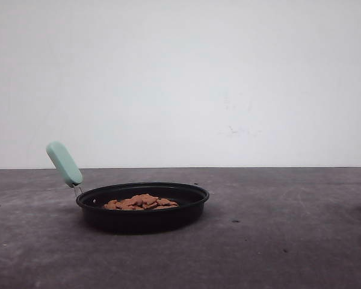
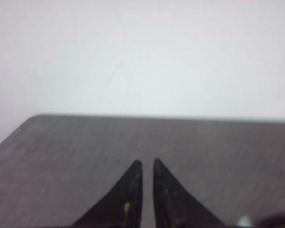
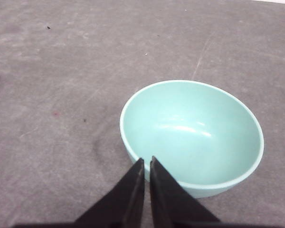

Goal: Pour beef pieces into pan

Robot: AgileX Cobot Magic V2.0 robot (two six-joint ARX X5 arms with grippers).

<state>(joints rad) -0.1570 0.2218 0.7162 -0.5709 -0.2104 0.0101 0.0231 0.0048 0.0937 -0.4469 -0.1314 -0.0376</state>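
The black pan [image 1: 142,218] sits on the dark table, left of centre, its mint-green handle [image 1: 64,164] sticking up to the left. A heap of orange-brown beef pieces [image 1: 141,201] lies inside it. In the left wrist view my left gripper [image 2: 147,162] hangs over bare table, its fingers nearly together with nothing between them. My right gripper [image 3: 147,160] is shut too and holds nothing, its tips at the near rim of an empty teal bowl [image 3: 194,133].
The grey table [image 1: 289,241] runs back to a white wall [image 1: 228,78]. A small mint-green patch [image 2: 244,221] shows at the edge of the left wrist view. A few dark specks [image 1: 236,221] lie on the table to the right of the pan.
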